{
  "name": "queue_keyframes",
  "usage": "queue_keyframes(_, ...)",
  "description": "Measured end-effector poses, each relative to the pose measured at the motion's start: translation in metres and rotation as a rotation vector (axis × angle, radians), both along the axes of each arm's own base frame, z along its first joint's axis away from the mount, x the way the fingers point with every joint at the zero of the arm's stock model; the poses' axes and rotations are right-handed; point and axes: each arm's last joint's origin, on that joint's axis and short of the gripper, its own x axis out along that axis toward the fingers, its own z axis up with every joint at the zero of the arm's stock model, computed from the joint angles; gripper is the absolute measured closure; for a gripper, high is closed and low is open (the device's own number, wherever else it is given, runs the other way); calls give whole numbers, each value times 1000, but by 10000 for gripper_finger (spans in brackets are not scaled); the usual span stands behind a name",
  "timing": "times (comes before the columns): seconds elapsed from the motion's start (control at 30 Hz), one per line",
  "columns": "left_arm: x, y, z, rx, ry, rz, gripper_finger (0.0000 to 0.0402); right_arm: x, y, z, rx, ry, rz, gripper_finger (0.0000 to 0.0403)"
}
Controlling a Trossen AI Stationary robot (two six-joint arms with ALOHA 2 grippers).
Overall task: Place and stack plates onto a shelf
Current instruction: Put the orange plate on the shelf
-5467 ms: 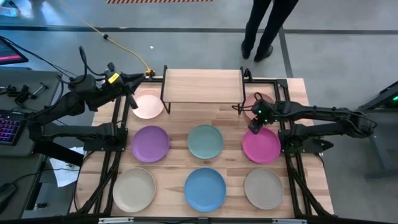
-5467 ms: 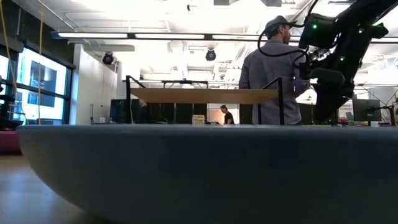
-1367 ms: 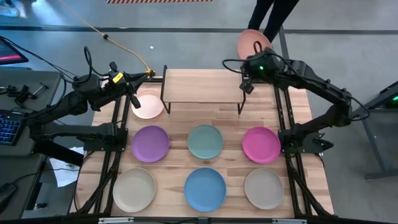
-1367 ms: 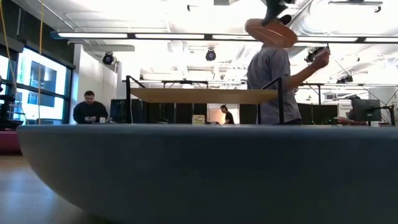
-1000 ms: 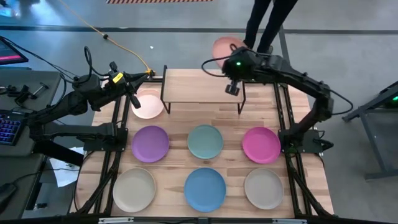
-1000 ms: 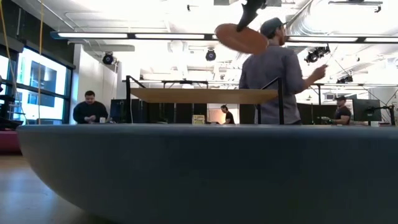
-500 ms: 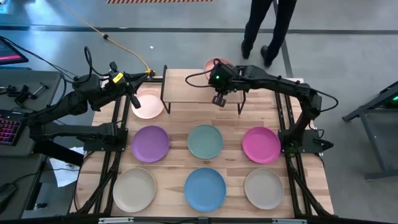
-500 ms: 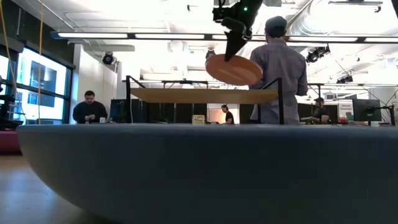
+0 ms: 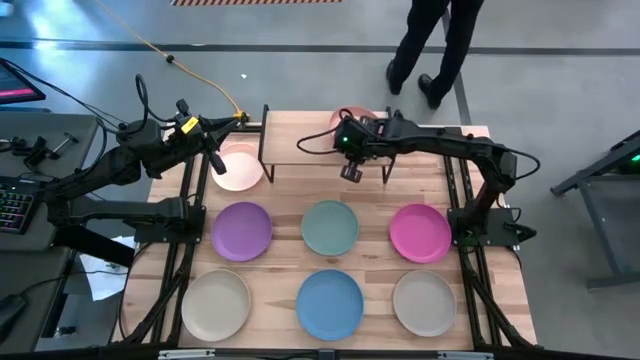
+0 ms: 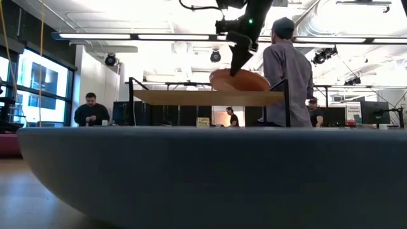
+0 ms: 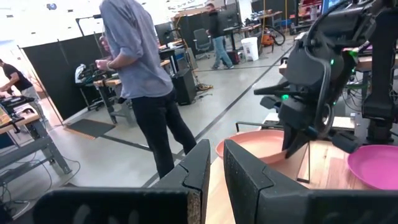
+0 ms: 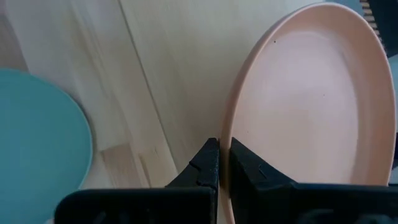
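Right gripper, jaws clamped on a pale pink plate's rim, holds it just over the bare shelf; none placed, seven wait on the surface; left jaws slightly parted

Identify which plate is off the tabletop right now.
The pale pink plate pinched in the right gripper fingers, over the shelf; the others lie flat.

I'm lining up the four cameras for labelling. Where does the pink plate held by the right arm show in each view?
High view: pink plate at the shelf's far edge, mostly hidden by the right gripper.
Low view: plate just above the shelf top.
Left wrist view: plate beneath the dark gripper.
Right wrist view: plate fills the frame, rim clamped in the jaws.
Shared landmark: the shelf.
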Motion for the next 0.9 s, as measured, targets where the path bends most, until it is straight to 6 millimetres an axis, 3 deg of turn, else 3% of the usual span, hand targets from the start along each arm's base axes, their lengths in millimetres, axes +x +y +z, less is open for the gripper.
queue_keyframes(0.4, 0, 0, 0, 0, 0, 0, 367, -2, 1, -18, 13, 40, 2, 403)
queue_keyframes(0.9, 1, 0, 0, -1, 2, 0, 367, -3, -2, -19, 14, 39, 5, 398)
